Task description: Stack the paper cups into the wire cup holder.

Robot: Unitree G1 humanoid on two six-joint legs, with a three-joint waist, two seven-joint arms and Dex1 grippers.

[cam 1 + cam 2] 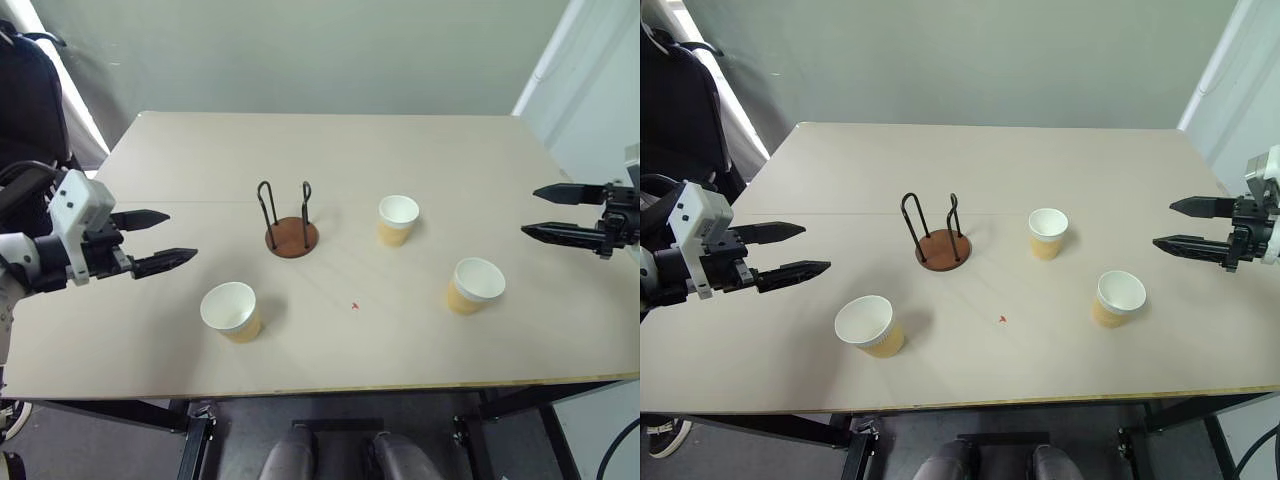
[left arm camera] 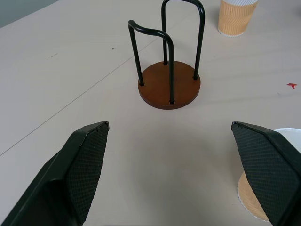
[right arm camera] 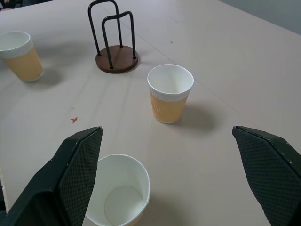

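left end effector and right end effector both hover over the bench edges, fingers spread apart, empty. wire cup holder stands between them, nearer the left one. three paper cups upright: one just beside the left end effector, two nearer the right

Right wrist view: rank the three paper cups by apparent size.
1. Cup between the right tool's fingers, partly hidden.
2. Middle cup.
3. Far cup, cut by the frame.
Nearness alone: all three look alike in the left eye view.

Empty wire cup holder mid-table, three upright paper cups scattered nearby
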